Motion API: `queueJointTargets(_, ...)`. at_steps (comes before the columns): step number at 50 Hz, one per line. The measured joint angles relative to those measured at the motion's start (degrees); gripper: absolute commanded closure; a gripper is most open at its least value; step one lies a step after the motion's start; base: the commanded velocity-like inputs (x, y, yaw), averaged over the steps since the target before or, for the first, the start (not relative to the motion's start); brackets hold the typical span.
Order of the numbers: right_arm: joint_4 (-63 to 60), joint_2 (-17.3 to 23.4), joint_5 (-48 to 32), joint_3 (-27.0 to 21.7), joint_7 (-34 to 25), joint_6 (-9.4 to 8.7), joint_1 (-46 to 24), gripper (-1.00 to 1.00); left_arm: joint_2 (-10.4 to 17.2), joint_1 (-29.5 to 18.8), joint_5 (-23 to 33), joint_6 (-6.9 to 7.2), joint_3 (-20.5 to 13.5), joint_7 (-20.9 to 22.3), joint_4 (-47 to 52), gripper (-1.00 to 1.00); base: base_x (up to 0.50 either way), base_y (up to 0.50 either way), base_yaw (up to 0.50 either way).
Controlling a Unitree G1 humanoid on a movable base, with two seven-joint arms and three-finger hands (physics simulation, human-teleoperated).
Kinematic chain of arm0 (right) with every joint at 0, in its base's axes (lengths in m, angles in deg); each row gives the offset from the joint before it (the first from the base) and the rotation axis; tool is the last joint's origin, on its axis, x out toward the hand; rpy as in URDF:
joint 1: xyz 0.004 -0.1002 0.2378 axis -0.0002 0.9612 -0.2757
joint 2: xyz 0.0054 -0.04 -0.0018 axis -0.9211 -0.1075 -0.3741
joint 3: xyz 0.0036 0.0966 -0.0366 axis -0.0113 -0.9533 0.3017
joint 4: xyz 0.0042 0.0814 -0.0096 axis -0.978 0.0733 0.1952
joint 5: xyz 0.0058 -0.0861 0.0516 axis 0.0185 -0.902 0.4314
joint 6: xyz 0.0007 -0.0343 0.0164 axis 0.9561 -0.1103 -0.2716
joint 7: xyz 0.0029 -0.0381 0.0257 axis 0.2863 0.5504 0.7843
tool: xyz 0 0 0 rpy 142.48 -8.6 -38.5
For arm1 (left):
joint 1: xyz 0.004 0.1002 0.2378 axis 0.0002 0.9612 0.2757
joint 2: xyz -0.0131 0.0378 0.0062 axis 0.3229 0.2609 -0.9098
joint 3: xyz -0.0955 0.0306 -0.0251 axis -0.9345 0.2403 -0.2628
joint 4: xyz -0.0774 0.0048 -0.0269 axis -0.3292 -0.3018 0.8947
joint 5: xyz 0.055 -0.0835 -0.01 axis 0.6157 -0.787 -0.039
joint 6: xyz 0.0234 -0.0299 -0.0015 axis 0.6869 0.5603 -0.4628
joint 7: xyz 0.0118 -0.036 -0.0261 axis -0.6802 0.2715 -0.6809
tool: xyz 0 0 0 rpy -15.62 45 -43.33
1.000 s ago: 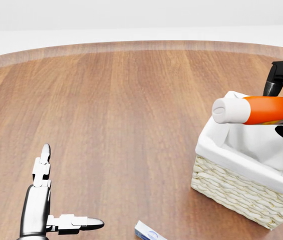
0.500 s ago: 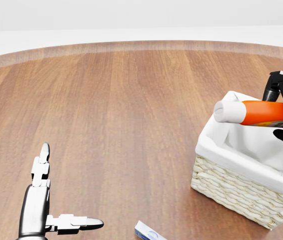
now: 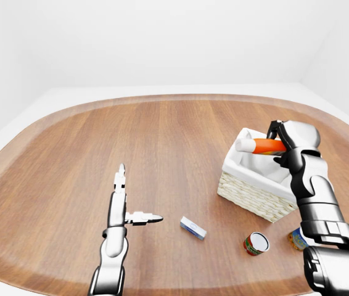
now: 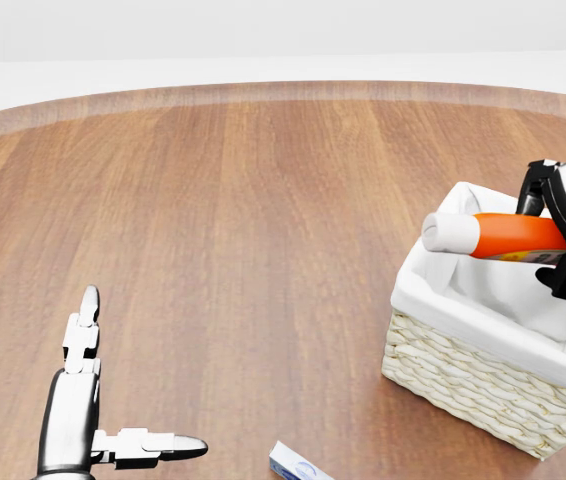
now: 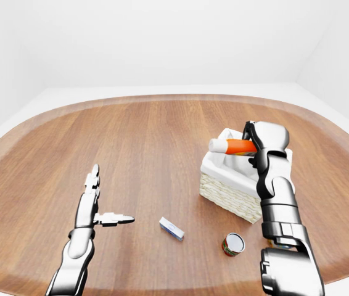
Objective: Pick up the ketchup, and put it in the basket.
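Black and white segmented arms, white blocky fingers (image 4: 83,335) with grey tips on left hand (image 4: 93,400), black-knuckled right hand (image 3: 291,145)

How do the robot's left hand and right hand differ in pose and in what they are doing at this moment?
The left hand is open and empty, fingers spread, low over the bare wood; the right hand is shut on the ketchup. The left hand stands far from the basket; the right hand holds the bottle lying level above the basket's white lining. Both are three-finger hands.
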Motion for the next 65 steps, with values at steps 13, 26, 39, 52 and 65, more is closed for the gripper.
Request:
queueJointTargets(13, 2.4, 1.4, -1.4, -0.2, 2.7, 0.0, 0.1, 1.0, 0.0, 0.0, 0.1, 0.0, 0.1, -0.1, -0.2, -1.0, 0.0, 0.0, 0.0)
queueJointTargets(26, 4.0, 2.3, -1.9, -0.5, 4.5, 0.0, 0.3, 1.0, 0.0, -0.1, 0.2, 0.0, 0.2, -0.2, -0.4, -1.0, 0.0, 0.0, 0.0)
queueJointTargets(39, 9.7, 2.3, -1.4, 0.3, 8.2, 0.0, -1.3, 1.0, 0.0, 0.4, 0.1, 0.0, 0.1, 0.0, 0.4, -1.0, 0.0, 0.0, 0.0)
queueJointTargets(52, 18.6, 2.5, 0.5, 1.9, 13.2, 0.0, -4.3, 1.0, 0.0, 0.6, 0.0, 0.0, 0.0, 0.2, 0.9, -1.0, 0.0, 0.0, 0.0)
queueJointTargets(65, 25.8, 2.6, 1.8, 3.4, 17.0, 0.0, -7.0, 1.0, 0.0, 0.6, 0.0, 0.0, 0.0, 0.2, 1.1, -1.0, 0.0, 0.0, 0.0)
